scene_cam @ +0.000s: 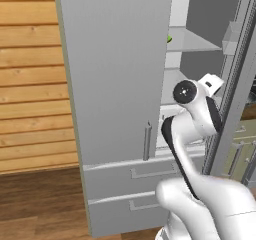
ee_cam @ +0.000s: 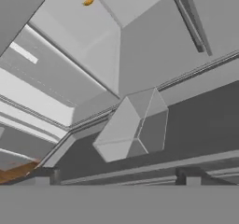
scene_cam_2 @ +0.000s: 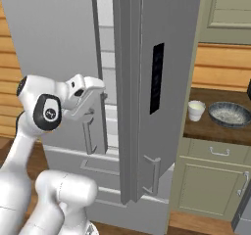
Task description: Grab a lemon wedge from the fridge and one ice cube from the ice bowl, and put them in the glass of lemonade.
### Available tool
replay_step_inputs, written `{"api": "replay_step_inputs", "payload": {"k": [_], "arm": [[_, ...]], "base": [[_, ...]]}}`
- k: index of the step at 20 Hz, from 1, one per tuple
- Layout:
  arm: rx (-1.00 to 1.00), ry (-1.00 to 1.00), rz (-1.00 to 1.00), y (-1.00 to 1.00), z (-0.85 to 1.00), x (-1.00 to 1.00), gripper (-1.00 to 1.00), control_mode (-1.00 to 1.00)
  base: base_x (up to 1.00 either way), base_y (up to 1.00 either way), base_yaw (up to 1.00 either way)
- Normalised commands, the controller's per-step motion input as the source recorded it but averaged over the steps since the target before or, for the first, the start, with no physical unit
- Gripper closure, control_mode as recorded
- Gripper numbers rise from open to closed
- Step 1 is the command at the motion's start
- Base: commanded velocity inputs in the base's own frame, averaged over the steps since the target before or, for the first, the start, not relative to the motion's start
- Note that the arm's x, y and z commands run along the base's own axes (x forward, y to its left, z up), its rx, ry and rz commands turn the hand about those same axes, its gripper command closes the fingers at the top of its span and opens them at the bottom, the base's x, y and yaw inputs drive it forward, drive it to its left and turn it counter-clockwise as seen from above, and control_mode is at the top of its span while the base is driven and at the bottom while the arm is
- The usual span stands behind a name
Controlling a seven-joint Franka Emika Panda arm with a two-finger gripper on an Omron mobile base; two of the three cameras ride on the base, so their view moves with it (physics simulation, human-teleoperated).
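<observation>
Fridge [scene_cam: 115, 74]: 1 door swung open, shelves exposed.
Gripper [scene_cam_2: 100, 98]: at the door gap, 2 fingertips spread apart, holding nothing.
Lemon wedge [scene_cam: 169, 38]: on a lower shelf, below and deeper inside than the gripper; reach likely goes down and inward.

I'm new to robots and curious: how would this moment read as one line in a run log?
stage: at fridge, door swung open | hand: open, empty, facing the shelves | lemon wedge: on lower shelf | glass of lemonade: on counter beside ice bowl
</observation>
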Motion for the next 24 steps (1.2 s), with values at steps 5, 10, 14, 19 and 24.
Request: {"api": "replay_step_inputs", "payload": {"k": [5, 10, 14, 19, 24], "arm": [[-0.07, 0.02, -0.08, -0.48, -0.14, 0.73, -1.00, -1.00], [-0.06, 0.04, -0.03, -0.50, -0.24, 0.93, -1.00, -1.00], [-0.04, 0.04, -0.01, -0.47, -0.24, 0.94, -1.00, -1.00], [-0.03, 0.04, -0.04, -0.74, -0.10, 0.44, -1.00, -1.00], [0.00, 0.01, -0.14, -1.00, -0.05, -0.33, -1.00, -1.00]], "base": [[0.00, 0.00, 0.00], [0.00, 0.00, 0.00], [0.00, 0.00, 0.00], [0.00, 0.00, 0.00], [0.00, 0.00, 0.00]]}}
